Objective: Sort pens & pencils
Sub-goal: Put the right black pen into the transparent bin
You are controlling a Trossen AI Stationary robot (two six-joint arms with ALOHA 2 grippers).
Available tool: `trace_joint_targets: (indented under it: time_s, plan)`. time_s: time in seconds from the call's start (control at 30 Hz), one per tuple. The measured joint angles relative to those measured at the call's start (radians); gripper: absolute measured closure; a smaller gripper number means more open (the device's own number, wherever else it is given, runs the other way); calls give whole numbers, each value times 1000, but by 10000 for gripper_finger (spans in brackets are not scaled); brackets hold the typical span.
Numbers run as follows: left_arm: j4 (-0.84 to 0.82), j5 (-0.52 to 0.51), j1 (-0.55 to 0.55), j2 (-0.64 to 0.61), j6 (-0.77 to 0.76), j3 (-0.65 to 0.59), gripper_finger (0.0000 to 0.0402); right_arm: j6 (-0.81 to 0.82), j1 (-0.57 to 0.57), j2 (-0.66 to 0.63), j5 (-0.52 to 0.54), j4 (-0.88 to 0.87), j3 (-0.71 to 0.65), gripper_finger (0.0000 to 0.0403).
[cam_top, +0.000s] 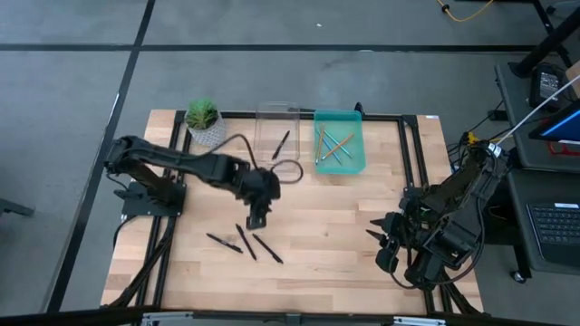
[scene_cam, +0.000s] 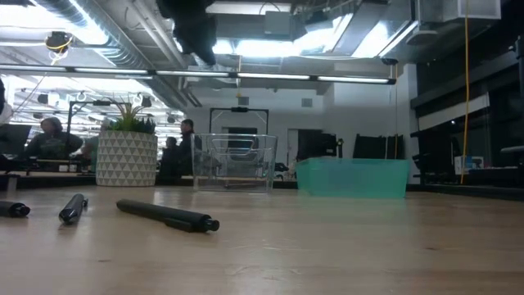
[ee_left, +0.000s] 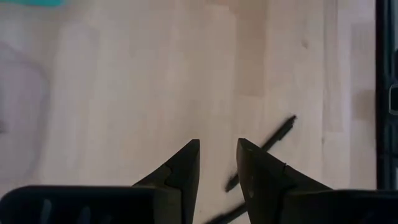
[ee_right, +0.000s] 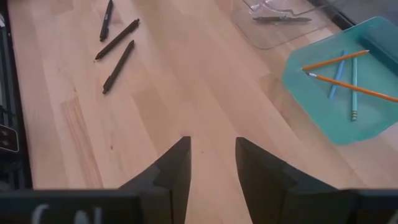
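My left jaws (cam_top: 257,218) hang parted and empty well above the desk, near three black pens (cam_top: 243,243) on it. A fourth pen (cam_top: 282,144) lies in the clear bin (cam_top: 277,132); the pencils (cam_top: 333,149) lie in the teal tray (cam_top: 340,142) beside it. My right jaws (cam_top: 384,237), parted and empty, wait near the desk's right edge, with bare wood between.

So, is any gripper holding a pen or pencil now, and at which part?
Nothing is held. The left gripper is open above the table with nothing between its fingers, and the right gripper is open and empty too.

Grey floor (cam_top: 272,23) surrounds the table; bright ceiling lights (scene_cam: 270,45) overhead.
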Motion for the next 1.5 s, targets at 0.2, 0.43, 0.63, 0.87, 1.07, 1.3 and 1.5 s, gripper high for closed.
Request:
trace_joint_targets:
  time_s: [0.2, 0.43, 0.63, 0.87, 1.07, 1.3, 1.5]
  plan:
    - [109, -1, -70, 0, -7, -106, 302, 0, 0, 0, 8, 1, 0, 276]
    - [245, -1, -129, 1, -25, -233, 302, 0, 0, 0, 9, 1, 0, 276]
    - [398, -34, -164, 16, -86, -316, 302, 0, -1, 0, 9, 4, 0, 276]
    - [426, -79, -187, 84, -137, -323, 270, 0, -1, 0, 10, 5, 0, 276]
    - [452, -76, -236, 164, -57, -322, 245, 0, -1, 1, 9, 5, 0, 276]
    - [551, -112, -270, 225, -51, -323, 246, 0, -1, 0, 9, 5, 0, 276]
    - [560, -104, -290, 246, -44, -323, 246, -1, -1, 0, 9, 5, 0, 276]
